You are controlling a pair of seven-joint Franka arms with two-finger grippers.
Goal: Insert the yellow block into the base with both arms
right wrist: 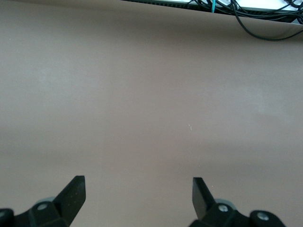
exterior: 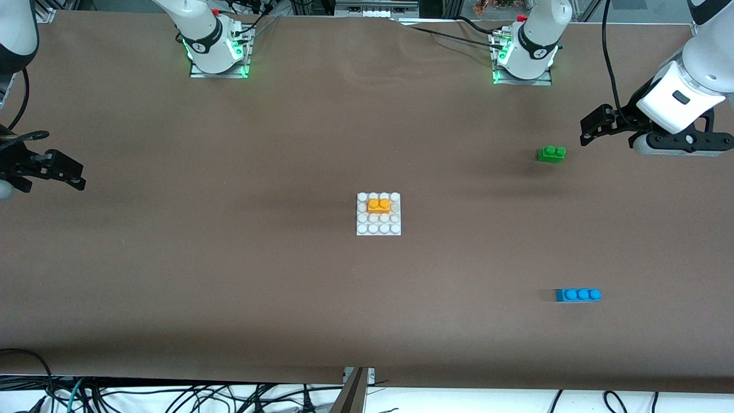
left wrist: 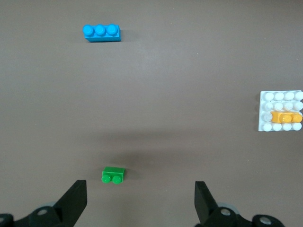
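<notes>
We find no readable writing on the bricks or the plate; the only marks are small round emblems on the arms' lower joints, too small to read.

The yellow block [exterior: 379, 205] sits on the base [exterior: 378, 228], pressed onto the second stud row from the edge nearest the arm mounts, about mid-width. The base lies flat near the middle of the table [exterior: 229, 275], with bare brown cloth on every side and well apart from everything else.

The left gripper [exterior: 596, 127] hangs over the table at the left arm's end, close to the edge, its fingers spread wide and empty. The green brick [exterior: 551, 154] lies just beside it, toward the centre. The blue brick [exterior: 578, 295] lies nearer the front camera, at the same end, with room around it. The right gripper [exterior: 60, 172] hangs over the right arm's end, near that edge, also wide open and holding nothing.

In the left wrist view we see both black fingers [left wrist: 75, 201] apart, the green brick [left wrist: 113, 175] lying between their lines, the blue brick [left wrist: 101, 32] farther off, and the base [left wrist: 265, 124] with the yellow block [left wrist: 286, 117] at the frame's edge. The right wrist view shows only bare cloth between spread fingers [right wrist: 73, 194], and cables [right wrist: 255, 14] past the table's edge, which the left wrist view does not show.
</notes>
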